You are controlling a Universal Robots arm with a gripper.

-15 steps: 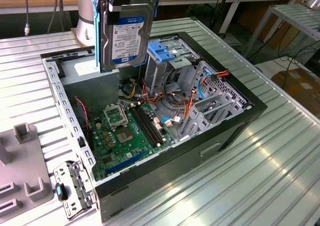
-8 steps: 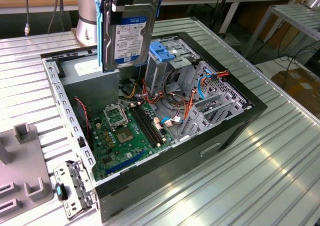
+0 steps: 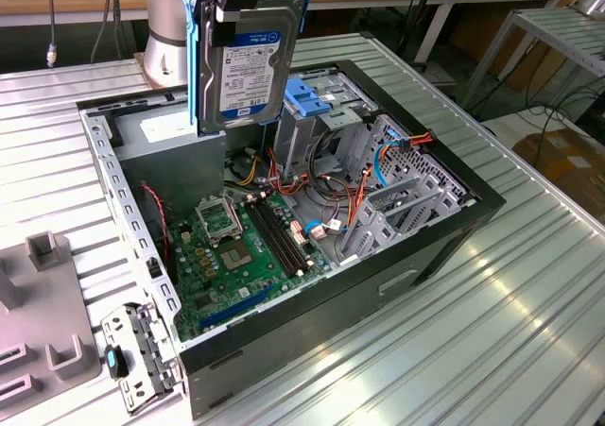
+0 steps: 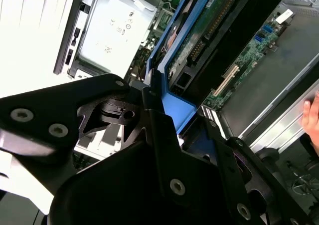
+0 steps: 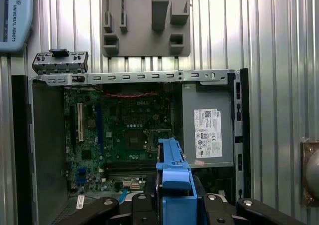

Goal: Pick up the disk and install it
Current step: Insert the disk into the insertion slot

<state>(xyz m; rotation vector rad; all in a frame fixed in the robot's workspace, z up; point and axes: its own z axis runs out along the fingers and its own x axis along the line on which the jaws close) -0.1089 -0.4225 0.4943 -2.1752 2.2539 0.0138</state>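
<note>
My gripper [image 3: 244, 20] is shut on the disk [image 3: 248, 67], a silver-grey hard drive with a white and dark-blue label and blue side rails. The disk hangs upright, high above the back of the open computer case [image 3: 444, 247] and just to the exterior view's left of the metal drive cage [image 3: 312, 100] with its light-blue top. In the second wrist view the disk's green circuit-board underside [image 4: 199, 35] and a blue rail run between my black fingers [image 4: 89, 105]. In the first wrist view the disk's blue rail [image 5: 172, 175] points down over the motherboard [image 5: 124, 130].
The case lies open on a ribbed metal table [image 3: 529, 332]. It holds the motherboard [image 3: 241, 247], cables, and a grey power-supply box [image 5: 207, 132] with a white sticker. A grey fixture plate [image 3: 38, 332] and a loose bracket [image 3: 132, 350] lie beside it. A hand [image 4: 311, 115] shows past the case.
</note>
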